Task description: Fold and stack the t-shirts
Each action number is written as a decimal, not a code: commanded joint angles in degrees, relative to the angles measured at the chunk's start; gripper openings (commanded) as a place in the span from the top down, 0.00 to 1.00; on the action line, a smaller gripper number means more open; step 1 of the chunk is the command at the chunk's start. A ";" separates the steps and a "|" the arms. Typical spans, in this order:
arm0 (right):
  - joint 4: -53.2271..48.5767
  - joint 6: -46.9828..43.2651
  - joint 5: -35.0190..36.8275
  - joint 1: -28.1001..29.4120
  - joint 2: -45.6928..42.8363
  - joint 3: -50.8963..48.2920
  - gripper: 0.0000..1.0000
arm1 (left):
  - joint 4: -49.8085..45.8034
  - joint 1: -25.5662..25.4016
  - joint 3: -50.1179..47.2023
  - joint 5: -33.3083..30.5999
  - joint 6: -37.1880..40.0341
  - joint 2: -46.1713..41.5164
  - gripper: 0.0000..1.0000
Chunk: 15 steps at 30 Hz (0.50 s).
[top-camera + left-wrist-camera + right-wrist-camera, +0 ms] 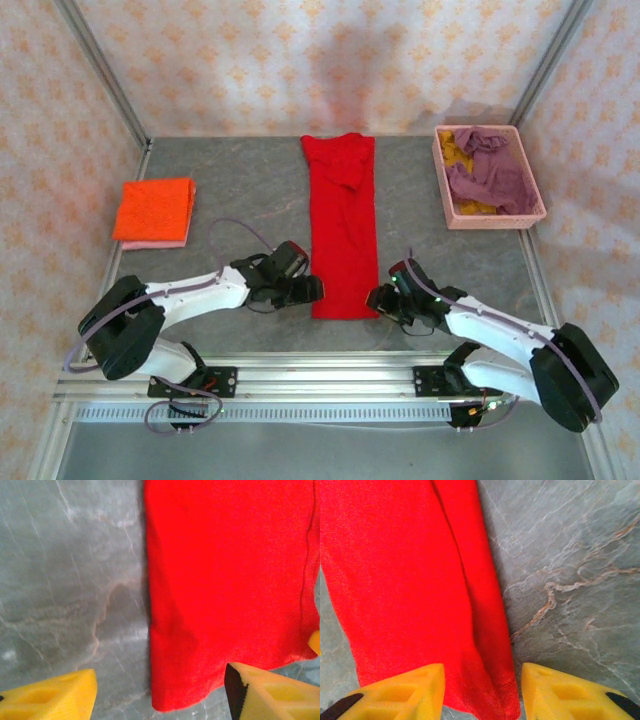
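The red t-shirt [342,235] lay folded into a long strip in the middle of the worktop [240,170]. The left gripper [160,692] and right gripper [482,682] each stood with jaws apart astride one near corner, clamping nothing

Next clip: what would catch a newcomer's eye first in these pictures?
The bright red t-shirt, folded into a long narrow strip down the middle of the table, dominates. The left hand and right hand sit open at its near corners, each straddling the cloth. On the left lies a folded orange t-shirt; at the far right a pink basket holds a mauve t-shirt and a mustard t-shirt.
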 commanded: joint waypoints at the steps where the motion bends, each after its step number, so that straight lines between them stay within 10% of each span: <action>1: 3.58 -0.65 -2.23 0.37 1.50 -1.00 0.59 | 0.95 -2.56 -1.58 -0.77 -2.87 -0.96 0.35; 15: 7.39 -0.25 -2.02 0.35 4.03 -2.03 0.73 | 6.14 -4.74 -2.93 1.50 -4.21 2.16 0.57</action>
